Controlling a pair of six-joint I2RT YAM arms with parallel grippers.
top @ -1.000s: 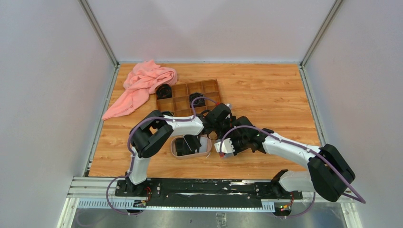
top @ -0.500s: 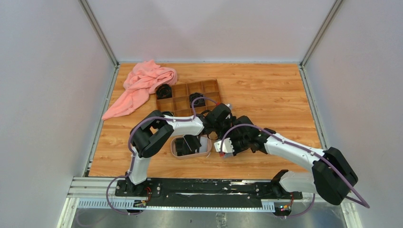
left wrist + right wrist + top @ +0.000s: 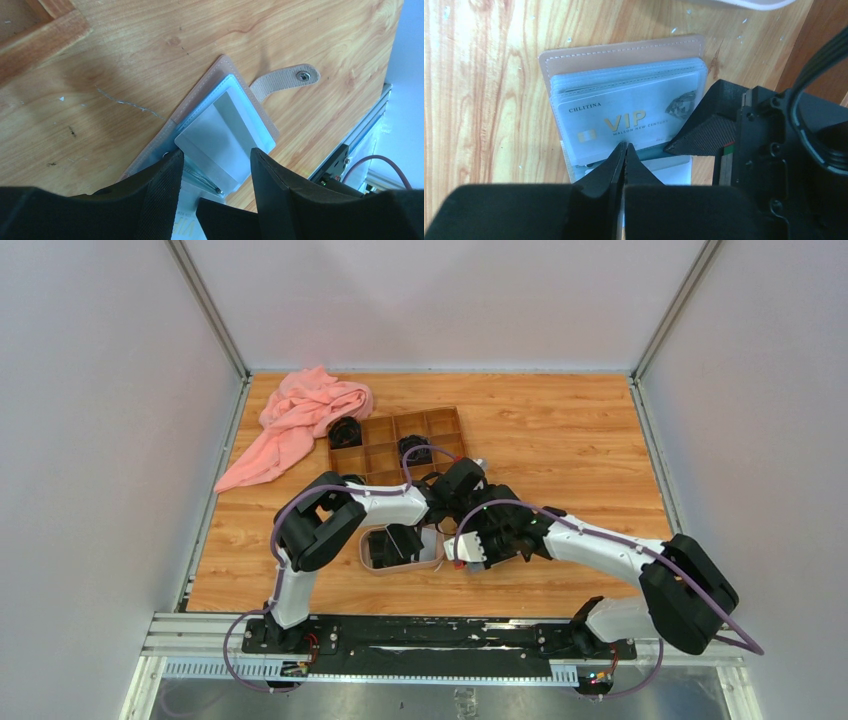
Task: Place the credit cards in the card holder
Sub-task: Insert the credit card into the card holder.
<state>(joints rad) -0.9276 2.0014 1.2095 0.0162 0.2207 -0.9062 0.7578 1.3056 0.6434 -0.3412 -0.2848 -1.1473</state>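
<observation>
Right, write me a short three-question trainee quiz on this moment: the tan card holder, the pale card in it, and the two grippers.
1. True or false: the snap-button strap of the squarish tan leather-look card holder is fastened shut.
2. Which word is printed in gold on the pale grey plastic card in the holder's clear sleeve? A) VIP B) GOLD C) BANK
3. Fill in: the ___ gripper's jaws are shut, with its tips at that card's edge.

Key
1. False: it lies open on the light wooden table.
2. A.
3. Right: the right gripper is shut, the left gripper open.
</observation>
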